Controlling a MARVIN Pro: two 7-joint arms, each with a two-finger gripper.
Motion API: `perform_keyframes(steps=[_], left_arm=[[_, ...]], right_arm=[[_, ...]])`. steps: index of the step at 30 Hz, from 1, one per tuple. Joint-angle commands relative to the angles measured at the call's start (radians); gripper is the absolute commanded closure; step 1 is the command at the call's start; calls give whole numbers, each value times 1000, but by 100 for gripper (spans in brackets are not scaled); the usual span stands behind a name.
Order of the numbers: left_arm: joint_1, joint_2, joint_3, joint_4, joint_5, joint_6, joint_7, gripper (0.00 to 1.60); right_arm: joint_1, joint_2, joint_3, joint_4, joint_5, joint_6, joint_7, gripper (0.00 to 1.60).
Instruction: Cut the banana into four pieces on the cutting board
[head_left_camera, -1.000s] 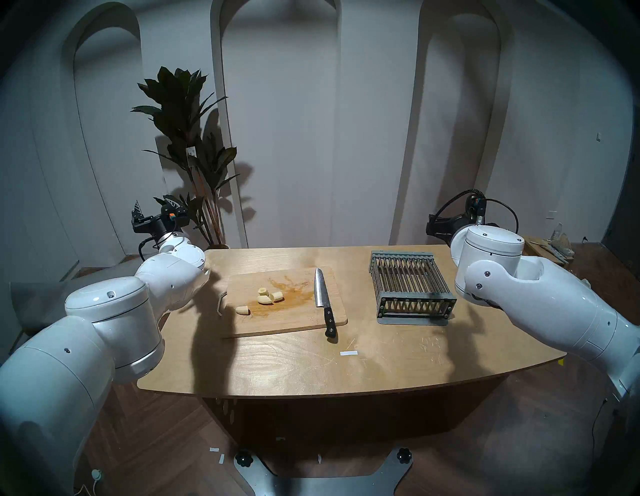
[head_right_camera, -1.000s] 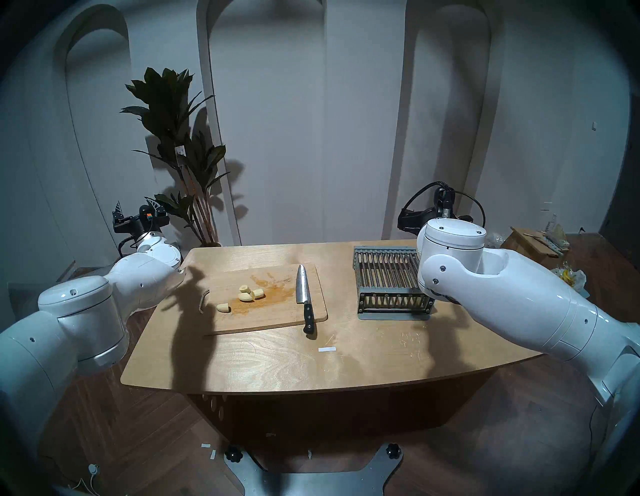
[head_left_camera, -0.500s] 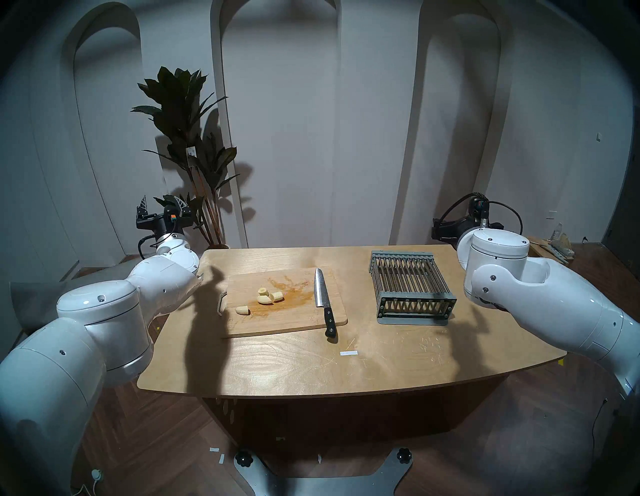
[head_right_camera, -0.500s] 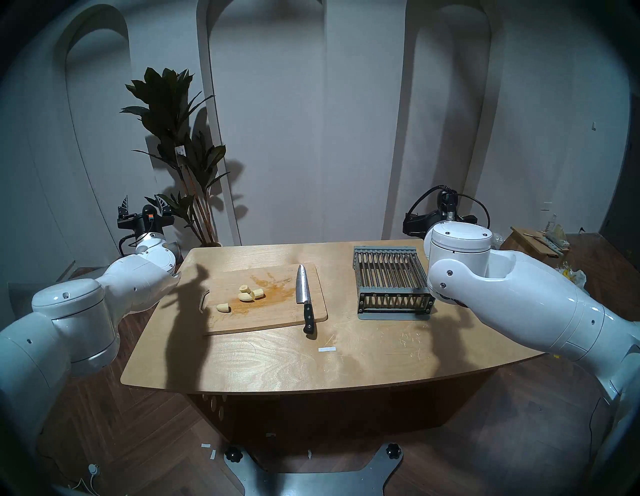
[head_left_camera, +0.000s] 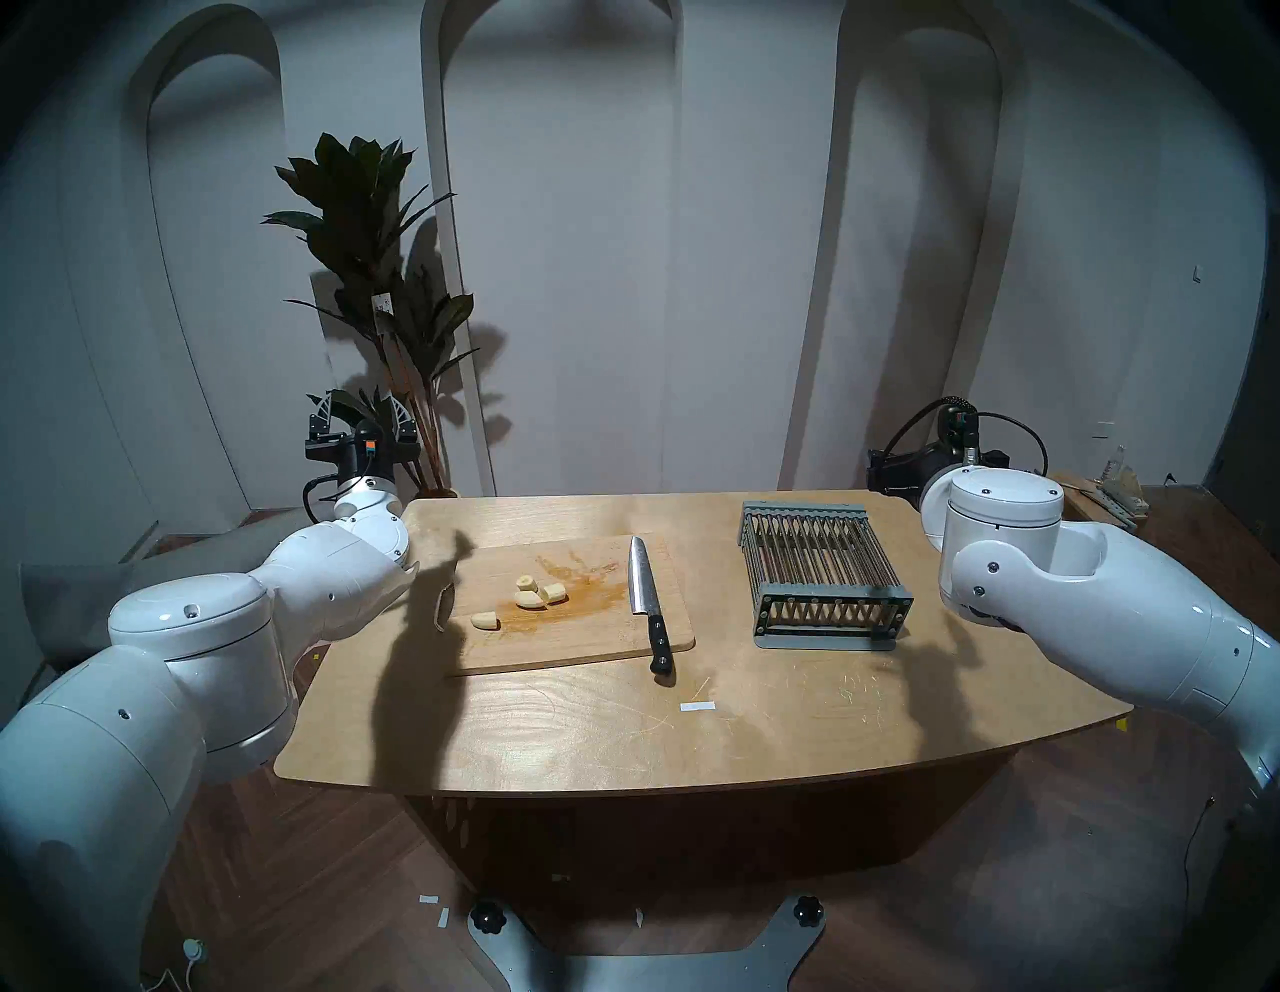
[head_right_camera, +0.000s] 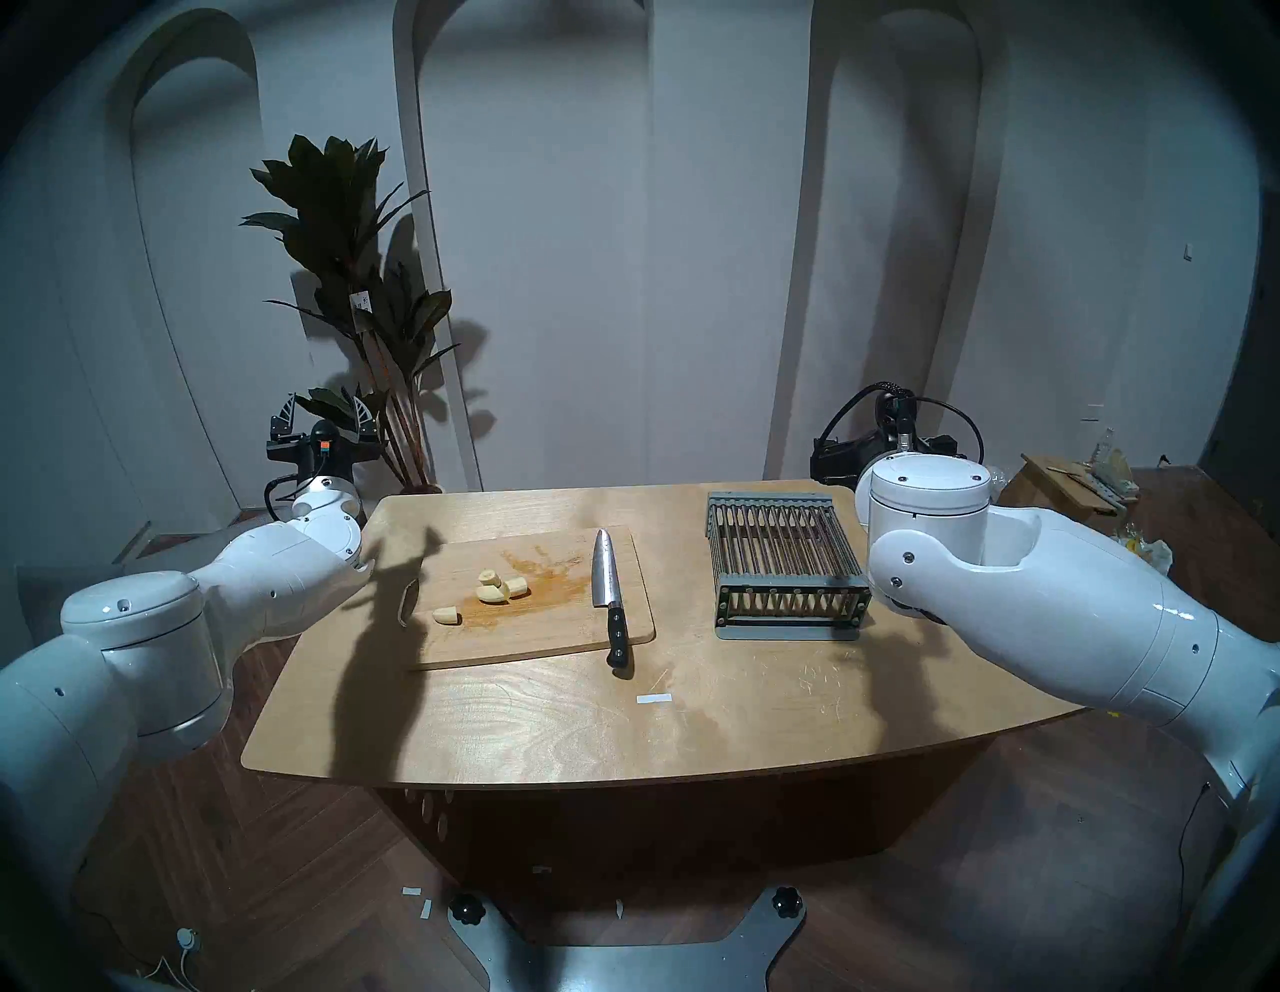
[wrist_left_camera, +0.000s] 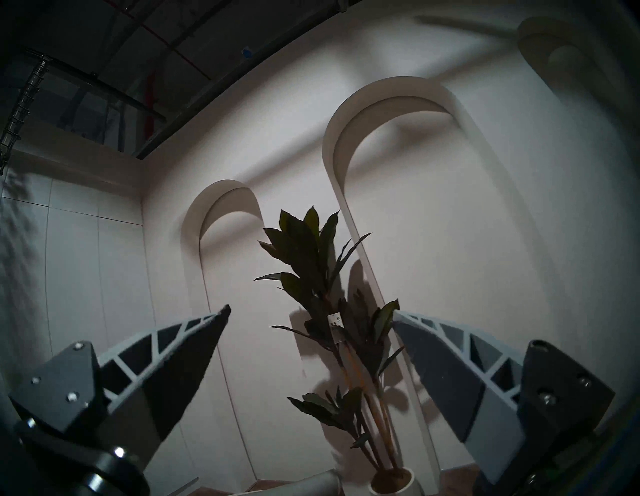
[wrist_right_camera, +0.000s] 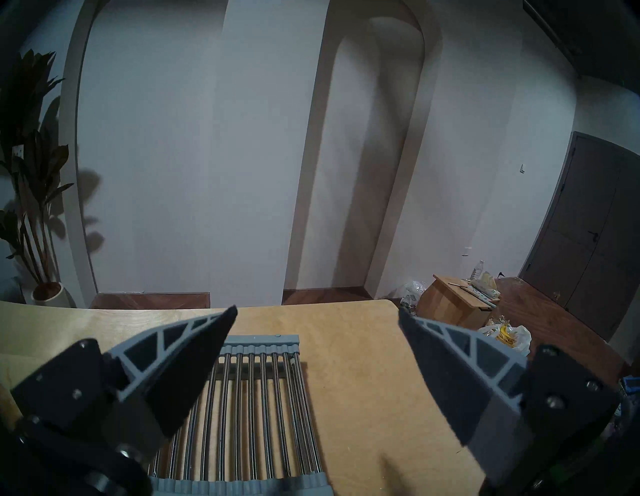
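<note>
The banana (head_left_camera: 529, 600) lies in several short cream-yellow chunks on the stained middle of the cutting board (head_left_camera: 589, 637), with one chunk (head_left_camera: 485, 621) apart at the front left. They also show in the head right view (head_right_camera: 492, 593). A knife (head_left_camera: 644, 596) lies on the board's right side, its black handle over the front edge. My left gripper (head_left_camera: 360, 414) is open and empty, pointing up beyond the table's back left corner; its wrist view (wrist_left_camera: 310, 310) shows wall, plant and dark ceiling. My right gripper (wrist_right_camera: 317, 310) is open and empty, above the table's right half.
A grey metal roller rack (head_left_camera: 821, 561) stands on the table's right half, below the right gripper in its wrist view (wrist_right_camera: 242, 398). A potted plant (head_left_camera: 374, 277) stands behind the left gripper. A strip of white tape (head_left_camera: 697, 706) lies near the front. A wooden box (wrist_right_camera: 453, 304) sits on the floor at the right.
My left wrist has swung right toward the table's back left corner, and its gripper has turned to point up. My right arm has drifted slightly right. Banana chunks and knife have not moved.
</note>
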Motion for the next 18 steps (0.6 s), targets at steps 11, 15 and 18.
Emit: perform_keyframes(steps=[11,15,18], left_arm=[[7,107,-46,-71,-35,-114,-34,0],[11,110,-58,-96,-51,-125,-41,0],[25,109,-66,-119,-65,-126,-45,0]], right_arm=[[-56,46,-51,-61,-20,-15,46,0],[-66,62,-66,-68,-28,-20,59,0],[-71,78,-75,-72,-35,-24,69,0]])
